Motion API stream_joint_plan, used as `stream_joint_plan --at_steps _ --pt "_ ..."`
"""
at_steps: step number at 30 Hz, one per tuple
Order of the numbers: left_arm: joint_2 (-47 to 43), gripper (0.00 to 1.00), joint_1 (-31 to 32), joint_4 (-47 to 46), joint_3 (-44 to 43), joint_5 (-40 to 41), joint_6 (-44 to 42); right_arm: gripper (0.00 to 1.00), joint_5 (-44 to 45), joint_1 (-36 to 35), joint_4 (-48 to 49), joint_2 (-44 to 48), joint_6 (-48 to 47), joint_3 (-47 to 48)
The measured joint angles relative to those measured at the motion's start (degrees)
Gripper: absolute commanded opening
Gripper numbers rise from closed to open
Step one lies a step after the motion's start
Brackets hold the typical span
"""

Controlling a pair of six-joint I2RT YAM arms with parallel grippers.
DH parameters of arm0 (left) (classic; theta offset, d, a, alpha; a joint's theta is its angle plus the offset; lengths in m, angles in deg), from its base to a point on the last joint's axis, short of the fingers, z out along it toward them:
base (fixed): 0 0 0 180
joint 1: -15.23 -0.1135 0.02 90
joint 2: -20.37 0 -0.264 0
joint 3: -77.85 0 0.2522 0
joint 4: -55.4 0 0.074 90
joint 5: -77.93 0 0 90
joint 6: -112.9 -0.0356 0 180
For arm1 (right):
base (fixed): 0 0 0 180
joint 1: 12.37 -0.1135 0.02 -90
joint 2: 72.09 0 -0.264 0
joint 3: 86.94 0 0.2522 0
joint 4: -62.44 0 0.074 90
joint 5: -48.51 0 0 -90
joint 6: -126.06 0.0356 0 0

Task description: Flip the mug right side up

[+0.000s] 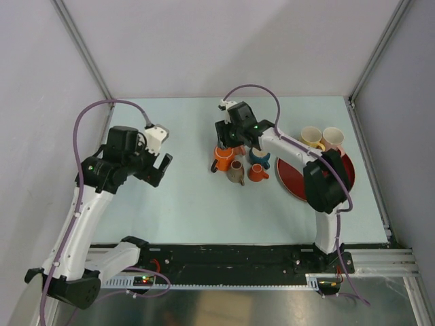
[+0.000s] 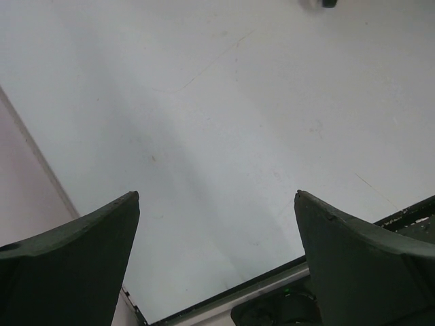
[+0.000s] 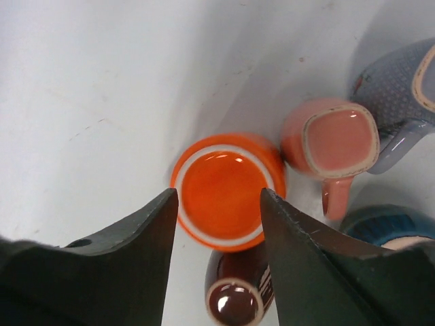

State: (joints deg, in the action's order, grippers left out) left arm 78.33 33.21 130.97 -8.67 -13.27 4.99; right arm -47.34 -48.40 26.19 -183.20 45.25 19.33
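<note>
Where the task's mug stands: the glossy orange ceramic mug [image 1: 223, 158] sits on the pale table [image 1: 190, 204] at the centre of the top view, leftmost in a tight cluster. In the right wrist view it fills the middle of the frame.
Mug's attitude: its upward face is a flat orange disc ringed in white, which reads as the base, so it appears mouth down.
Right gripper [image 3: 219, 193]: spread, one dark finger on each side of the orange mug, above it; contact cannot be told.
Left gripper [image 2: 216, 197]: spread wide over bare table at the left of the top view, well apart from the cluster.
Cluster, right wrist view: a salmon-pink mug [image 3: 338, 139] with a squarish upturned face sits just right of the orange one. A dark brown mug [image 3: 234, 299] is just below, a grey-blue speckled mug [image 3: 397, 95] at upper right, and a teal mug [image 3: 387, 224] at lower right.
Round red plate [image 1: 291, 182]: right of the cluster, partly under the right arm.
Cream mug [image 1: 311, 138] and pale pink mug [image 1: 333, 138]: mouths up, pale insides showing, at the plate's upper rim; on it or beside it cannot be told.
</note>
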Motion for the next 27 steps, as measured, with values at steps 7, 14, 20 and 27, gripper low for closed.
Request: stream_joint_plan --at_steps 7,14,20,27 --pt "-2.8 1.0 -6.7 0.1 0.0 -1.1 1.4 0.55 8.0 -1.3 -0.3 -5.3 2.1 2.4" --pt "-4.5 1.0 -10.4 0.3 0.0 -3.3 2.5 0.48 6.9 -1.8 1.9 -6.8 -0.3 2.6" --pt "-5.4 1.0 -12.6 0.7 0.0 -4.3 3.0 0.43 -4.1 -3.8 5.0 -7.5 -4.9 1.7" --pt "-8.8 1.0 -15.5 2.1 0.0 -6.2 4.0 0.85 -14.1 -9.5 5.6 -8.4 -12.8 1.7"
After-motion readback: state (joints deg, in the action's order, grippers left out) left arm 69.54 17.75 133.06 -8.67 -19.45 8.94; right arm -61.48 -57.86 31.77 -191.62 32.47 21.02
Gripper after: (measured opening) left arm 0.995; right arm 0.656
